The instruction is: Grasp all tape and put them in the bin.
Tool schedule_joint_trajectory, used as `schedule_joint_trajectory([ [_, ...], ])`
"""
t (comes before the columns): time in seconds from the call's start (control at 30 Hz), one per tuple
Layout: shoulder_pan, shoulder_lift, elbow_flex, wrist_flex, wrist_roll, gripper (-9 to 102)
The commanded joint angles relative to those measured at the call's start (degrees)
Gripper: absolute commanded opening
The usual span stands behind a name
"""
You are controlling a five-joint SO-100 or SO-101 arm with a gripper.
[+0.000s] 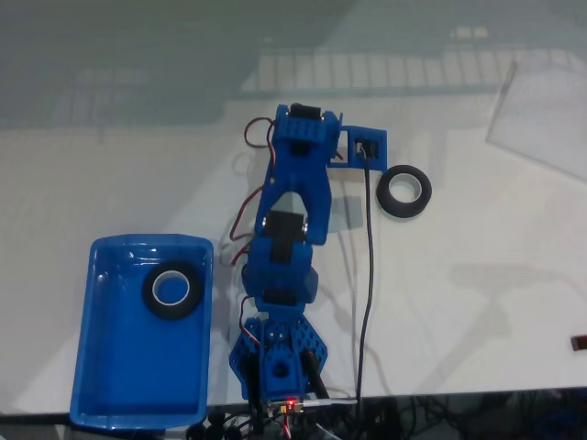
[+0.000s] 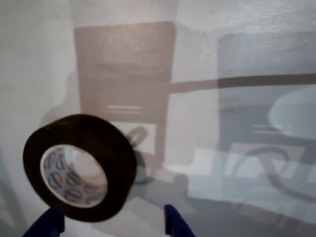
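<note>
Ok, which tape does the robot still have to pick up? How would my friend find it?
Start at the blue robot arm in the middle of the white table in the fixed view. Look just right of its top end: a black tape roll lies flat on the bare table. Another roll is on the table under the gripper, and a third already sits inside the blue bin.

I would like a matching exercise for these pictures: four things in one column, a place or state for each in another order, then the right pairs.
Things:
1. tape roll in the tray
2. tape roll on the table
3. blue tray
4. gripper

Places or states:
A. open, fingertips near a roll
B. left of the arm in the fixed view
C. lying inside the bin
D. right of the arm, outside the bin

Pairs: 1-C, 2-D, 3-B, 4-A
</note>
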Motion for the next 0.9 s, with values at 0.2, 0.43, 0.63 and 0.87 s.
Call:
schedule_joint_trajectory([
  [0.2, -0.4, -9.6, -9.8, 0.7, -1.6, 24],
  [0.43, -0.4, -13.2, -12.7, 1.3, -1.9, 22],
  [0.63, -0.2, -13.5, -12.7, 1.1, -2.1, 10],
  [0.87, 0.4, -12.3, -12.9, 0.7, -1.9, 0],
])
